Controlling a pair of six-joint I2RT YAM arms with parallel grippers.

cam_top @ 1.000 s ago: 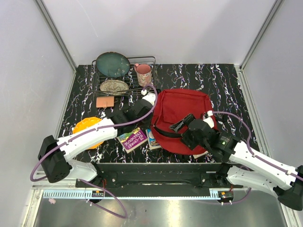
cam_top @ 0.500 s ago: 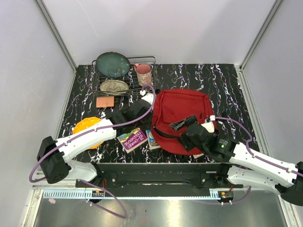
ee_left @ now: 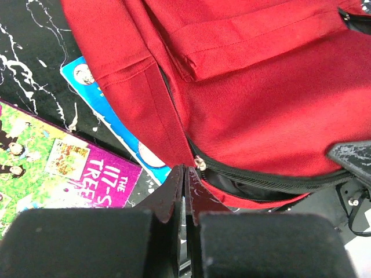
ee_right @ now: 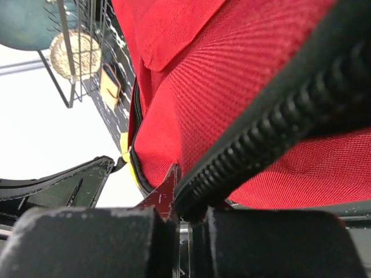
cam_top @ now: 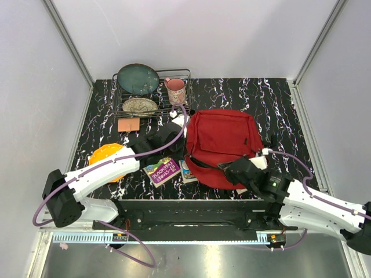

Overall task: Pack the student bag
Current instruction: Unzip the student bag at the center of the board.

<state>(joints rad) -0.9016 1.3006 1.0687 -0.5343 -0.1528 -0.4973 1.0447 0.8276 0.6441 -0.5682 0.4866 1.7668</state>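
Note:
The student bag (cam_top: pixel 223 136) is a dark-red backpack lying flat in the middle of the table. My right gripper (cam_top: pixel 233 169) is at its near edge, shut on a thick black ribbed zip band (ee_right: pixel 290 110) of the bag (ee_right: pixel 220 81); the band runs between the fingers of the gripper (ee_right: pixel 186 211). My left gripper (cam_top: pixel 184 147) is at the bag's left side. In the left wrist view it (ee_left: pixel 185 174) is shut, its tips beside a small metal zip ring (ee_left: pixel 200 164) on the bag (ee_left: pixel 261 104). Nothing shows between its fingers.
A purple book (cam_top: pixel 162 171) and a blue book (cam_top: pixel 186 169) lie left of the bag, the blue one partly under it. An orange plate (cam_top: pixel 107 156) lies under the left arm. At the back left stand a wire rack (cam_top: pixel 152 95) with two plates, a pink mug (cam_top: pixel 175 90) and a tan wallet (cam_top: pixel 128 124).
My right gripper has moved back toward the near edge of the bag and gone from open to shut on the black zip band. The left arm has hardly moved.

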